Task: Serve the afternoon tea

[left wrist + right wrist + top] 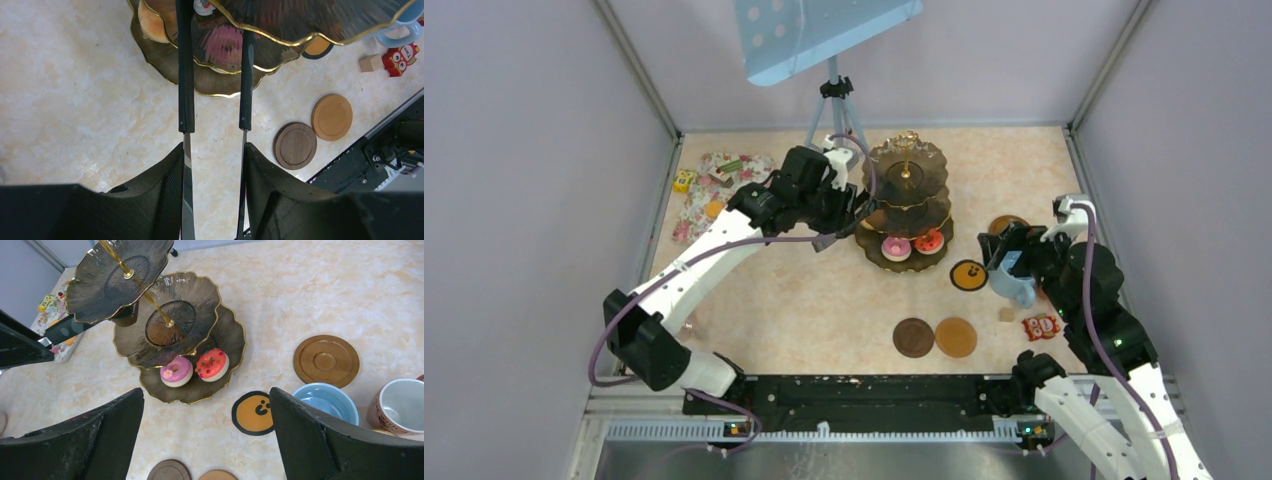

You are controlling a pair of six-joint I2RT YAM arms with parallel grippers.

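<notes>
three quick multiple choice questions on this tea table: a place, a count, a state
1. Where do the pink cake and red cake sit? A top tier B middle tier C bottom tier
2. How many plain round coasters lie side by side? A two B three C five
3. The left gripper is: A open, empty B shut on the black tongs C holding a mug
Answers: 1 C, both rest on the lowest plate; 2 A, one dark coaster, one light coaster; 3 B, its fingers clamp both tong arms.

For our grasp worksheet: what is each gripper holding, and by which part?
Left gripper holds the black tongs by their bare metal arms, behind the black tips. Right gripper is open, holding nothing.
</notes>
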